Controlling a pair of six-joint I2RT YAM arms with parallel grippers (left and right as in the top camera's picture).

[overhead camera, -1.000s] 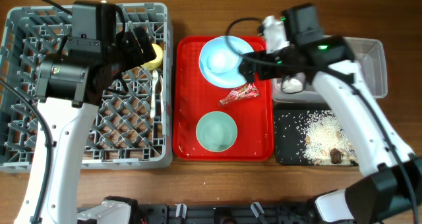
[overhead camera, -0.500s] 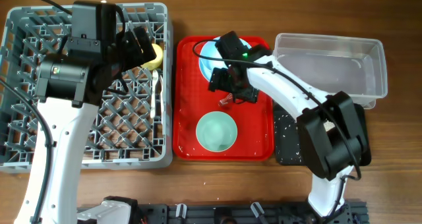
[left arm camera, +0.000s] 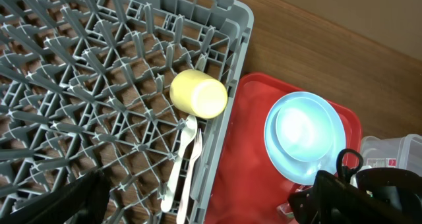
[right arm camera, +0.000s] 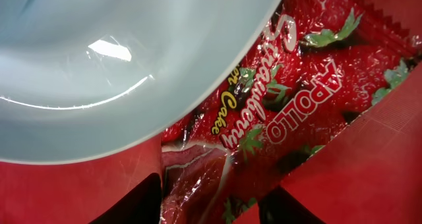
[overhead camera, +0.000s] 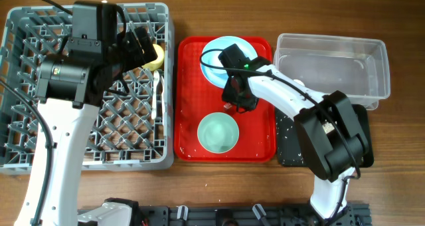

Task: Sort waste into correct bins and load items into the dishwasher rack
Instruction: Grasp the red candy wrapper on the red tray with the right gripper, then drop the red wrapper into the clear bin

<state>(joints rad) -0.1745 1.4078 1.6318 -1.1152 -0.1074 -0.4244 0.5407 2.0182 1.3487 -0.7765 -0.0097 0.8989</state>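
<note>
My right gripper [right arm camera: 214, 207] stands with jaws spread astride the small red crinkled snack wrapper [right arm camera: 277, 112], centre frame, unbinned; small yellow cup [left arm camera: 198, 95] racked upper left, while light blue round plate [overhead camera: 216, 53] and pale green bowl [overhead camera: 218, 133] remain.

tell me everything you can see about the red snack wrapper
The snack wrapper is glossy, crinkled red film printed with strawberries, green leaves and the words Strawberry, Cake and Apollo. It lies on the red tray, one edge hidden beneath the rim of the light blue plate. The right tool hangs just over it, jaws open, a finger either side of one end. Overhead, the arm hides nearly all of it.
</note>
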